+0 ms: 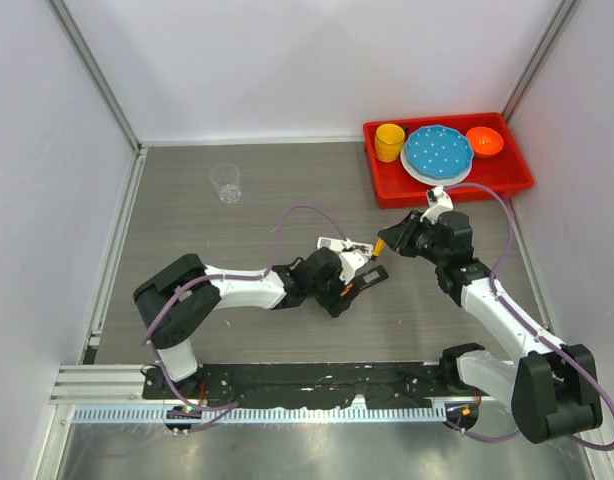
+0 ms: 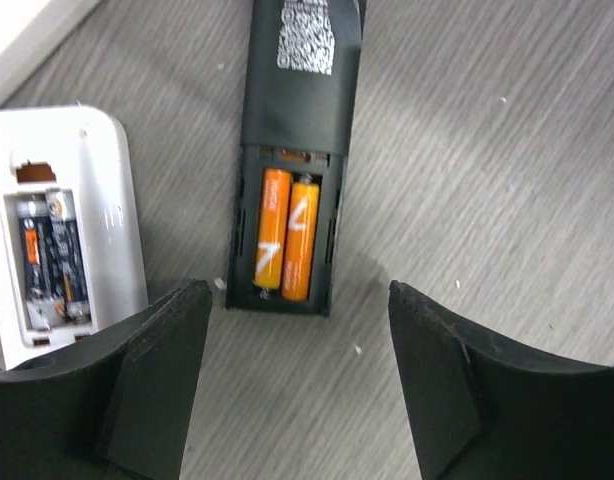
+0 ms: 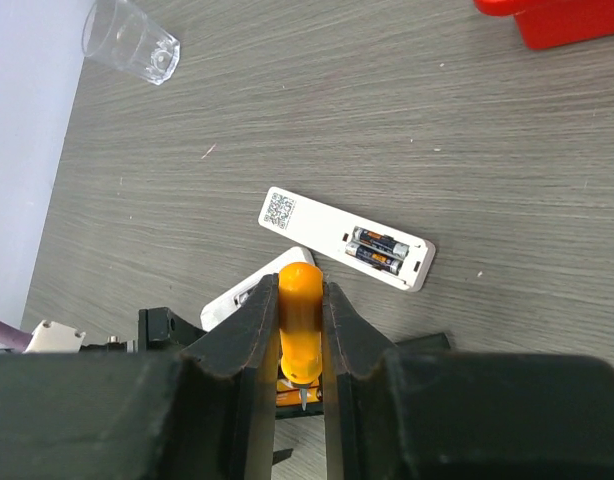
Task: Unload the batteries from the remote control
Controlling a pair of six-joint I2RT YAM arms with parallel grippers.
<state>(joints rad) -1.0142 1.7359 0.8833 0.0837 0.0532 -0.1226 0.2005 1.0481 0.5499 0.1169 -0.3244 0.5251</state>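
Black remote: lies back up on the counter, cover off.
Orange batteries: two, side by side, seated in its open bay.
White remote: back up just beside it, bay open too.
Dark batteries: two, seated side by side inside.

Batteries inside remote on table

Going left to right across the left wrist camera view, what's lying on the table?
White remote, its open bay holding dark grey batteries → black remote, its open bay holding orange batteries.
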